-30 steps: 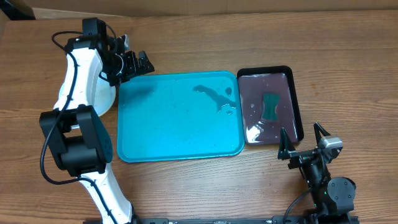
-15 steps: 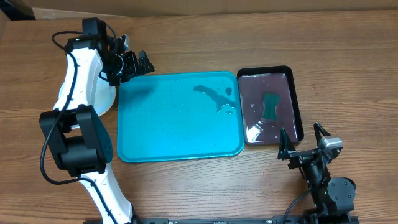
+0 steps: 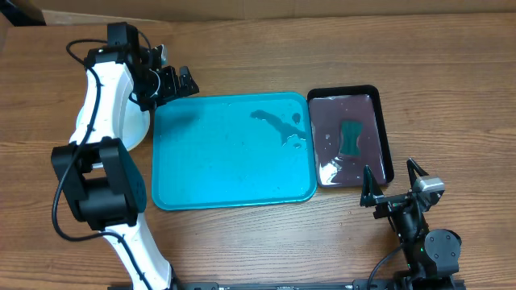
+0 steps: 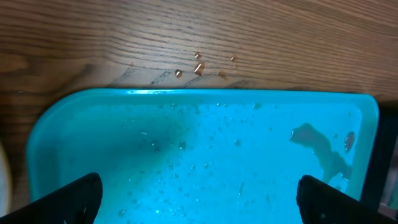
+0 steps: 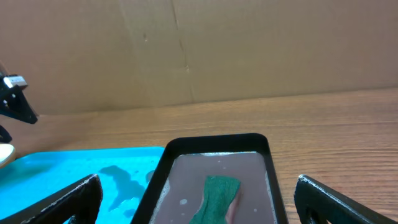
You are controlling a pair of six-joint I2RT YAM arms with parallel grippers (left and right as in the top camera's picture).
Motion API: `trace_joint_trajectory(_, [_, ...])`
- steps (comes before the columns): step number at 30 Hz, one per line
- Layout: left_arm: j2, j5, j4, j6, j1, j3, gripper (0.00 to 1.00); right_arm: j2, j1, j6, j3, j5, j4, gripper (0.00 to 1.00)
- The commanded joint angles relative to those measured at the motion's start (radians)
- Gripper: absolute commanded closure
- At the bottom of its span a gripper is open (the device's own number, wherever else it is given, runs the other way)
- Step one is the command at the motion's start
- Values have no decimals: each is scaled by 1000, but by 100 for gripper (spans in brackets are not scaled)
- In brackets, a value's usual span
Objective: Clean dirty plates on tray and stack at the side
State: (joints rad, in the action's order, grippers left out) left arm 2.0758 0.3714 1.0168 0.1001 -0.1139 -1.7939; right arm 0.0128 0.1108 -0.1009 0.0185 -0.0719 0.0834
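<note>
Rim of one of the plates [image 3: 135, 127] peeks white from under the left arm, on the tabletop just left of the left fingers [image 4: 74, 200], which hang spread wide and empty over the tray [image 3: 226, 161], as a second ago. The wet tray has not shifted. Beyond the right fingers [image 5: 348, 200], equally wide and empty, the black tray [image 3: 367, 113] and sponge [image 3: 351, 137] lie unchanged.

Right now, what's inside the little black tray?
A green sponge lies in the black tray, in shallow liquid with some bubbles. Whatever is beneath the sponge is covered.
</note>
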Motion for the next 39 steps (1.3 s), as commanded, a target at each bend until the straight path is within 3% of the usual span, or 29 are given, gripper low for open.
trace_joint_trajectory(1, [-184,-82,-1,-18,39,-22,0,-10,-8,-3,-11,3,-5,0])
trace_joint_trajectory(13, [-581,-93,2,-19,62,-22,0,-10,-8,-3,-11,2,-5,0])
trace_joint_trajectory(31, [-936,-186,269,-19,62,-13,0,-10,-8,-3,-11,2,-5,0])
trace_joint_trajectory(36, [-1066,-228,257,-19,62,110,0,-10,-8,-3,-11,2,-5,0])
trace_joint_trajectory(39, [-1185,-249,194,-18,62,271,0,-10,-8,-3,-11,3,-5,0])
